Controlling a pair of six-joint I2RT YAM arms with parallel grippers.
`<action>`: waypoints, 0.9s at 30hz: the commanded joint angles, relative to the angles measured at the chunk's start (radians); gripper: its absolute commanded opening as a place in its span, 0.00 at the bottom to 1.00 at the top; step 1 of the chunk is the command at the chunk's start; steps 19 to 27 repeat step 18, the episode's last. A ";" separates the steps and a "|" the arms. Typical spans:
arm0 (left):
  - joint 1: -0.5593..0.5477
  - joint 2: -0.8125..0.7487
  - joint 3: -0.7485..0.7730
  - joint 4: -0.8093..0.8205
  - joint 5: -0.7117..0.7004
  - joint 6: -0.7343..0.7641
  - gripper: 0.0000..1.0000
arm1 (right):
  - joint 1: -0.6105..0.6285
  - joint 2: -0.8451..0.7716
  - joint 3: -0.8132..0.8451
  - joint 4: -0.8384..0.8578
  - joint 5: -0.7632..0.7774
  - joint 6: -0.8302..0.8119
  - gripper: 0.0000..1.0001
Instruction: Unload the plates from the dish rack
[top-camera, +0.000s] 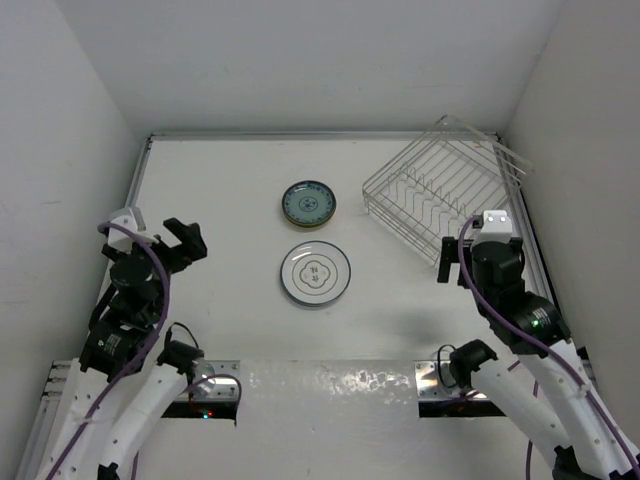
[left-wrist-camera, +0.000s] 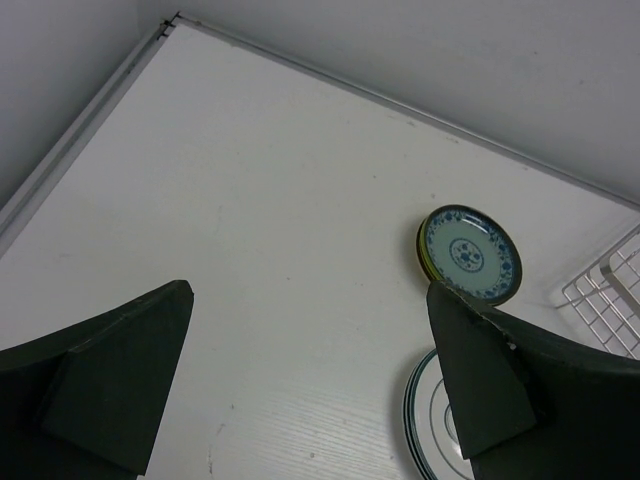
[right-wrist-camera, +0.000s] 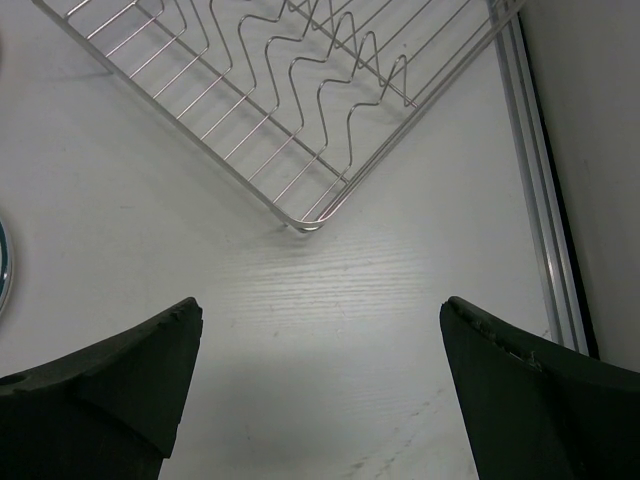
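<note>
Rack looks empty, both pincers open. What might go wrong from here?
The right pincer sits just short of the near corner of the silvery wire dish rack; a forward move might snag or shove it. The small blue-patterned round plate rests on a yellow-rimmed one; a nudge might slide it off.

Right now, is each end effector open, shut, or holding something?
Left end effector: open, holding nothing.
Right end effector: open, holding nothing.
</note>
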 joint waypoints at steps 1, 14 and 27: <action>0.010 0.021 -0.003 0.030 -0.009 0.012 1.00 | -0.003 -0.010 0.017 -0.021 0.020 -0.002 0.99; 0.010 0.044 -0.002 0.030 0.009 0.013 1.00 | -0.001 -0.008 -0.009 -0.002 0.016 -0.008 0.99; 0.010 0.041 -0.002 0.030 0.009 0.015 1.00 | -0.003 -0.003 -0.007 0.003 0.021 -0.013 0.99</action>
